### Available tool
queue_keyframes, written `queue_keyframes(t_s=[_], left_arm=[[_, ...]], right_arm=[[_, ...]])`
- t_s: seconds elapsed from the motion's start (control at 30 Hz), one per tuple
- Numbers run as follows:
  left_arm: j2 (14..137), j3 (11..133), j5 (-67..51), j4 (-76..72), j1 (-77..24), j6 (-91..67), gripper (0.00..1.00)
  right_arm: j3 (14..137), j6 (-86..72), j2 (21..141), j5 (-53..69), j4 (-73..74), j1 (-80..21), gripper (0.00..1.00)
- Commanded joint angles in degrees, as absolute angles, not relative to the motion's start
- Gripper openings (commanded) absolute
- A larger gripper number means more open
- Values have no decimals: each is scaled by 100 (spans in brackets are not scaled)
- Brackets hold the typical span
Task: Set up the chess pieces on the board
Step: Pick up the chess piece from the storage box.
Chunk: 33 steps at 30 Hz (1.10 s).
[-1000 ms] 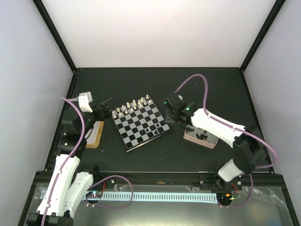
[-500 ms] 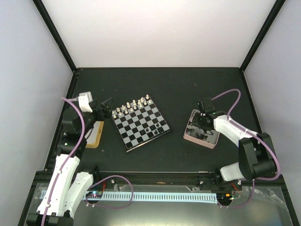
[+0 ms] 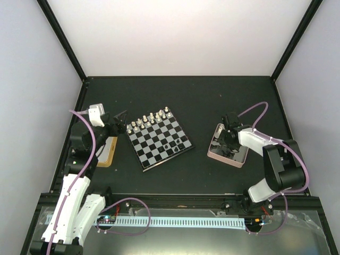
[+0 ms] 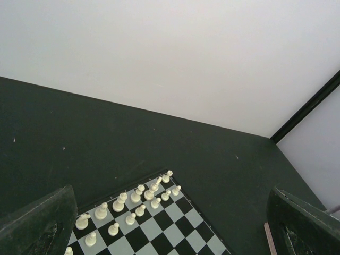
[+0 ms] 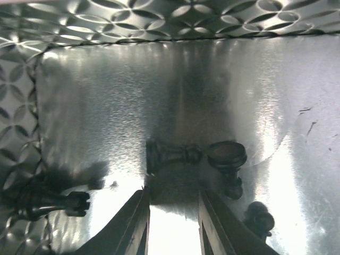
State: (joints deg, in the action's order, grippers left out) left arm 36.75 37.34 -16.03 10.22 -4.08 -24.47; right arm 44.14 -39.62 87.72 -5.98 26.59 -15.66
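metal tray (image 5: 159,21) walls, shiny and embossed, surround my right gripper (image 5: 172,202). its fingers sit partly apart with nothing between them, just short of a black chess piece (image 5: 172,155) lying on its side on the tray floor. my left gripper (image 3: 121,120) is spread wide beside the board (image 3: 159,143), where white pieces (image 3: 150,120) line the far edge.

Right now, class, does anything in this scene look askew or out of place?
Yes. The chessboard sits turned at an angle to the edges of the table. In the metal tray on the right, black pieces lie tipped on their sides, just ahead of the right gripper.
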Motion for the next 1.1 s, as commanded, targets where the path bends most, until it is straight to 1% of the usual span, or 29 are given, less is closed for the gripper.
queue_keyframes(t_s=[0.0, 0.37, 0.77, 0.87, 1.07], left_arm=[[3646, 3814, -1695, 934, -351, -2404, 99], [3630, 3823, -1688, 950, -352, -2395, 99], [3630, 3836, -1671, 949, -352, -2386, 99], [3632, 3848, -1669, 951, -352, -2386, 99], [3630, 3850, -1665, 949, -351, -2383, 99]], right_arm=[[4574, -4077, 8877, -1002, 2742, -1538, 28], [4971, -4043, 9230, -1468, 2832, -1538, 33], [5333, -3761, 9732, -1526, 2898, -1513, 40], [5337, -3697, 9764, -1523, 2916, -1450, 39], [5197, -3620, 9647, -1440, 2929, -1311, 33]])
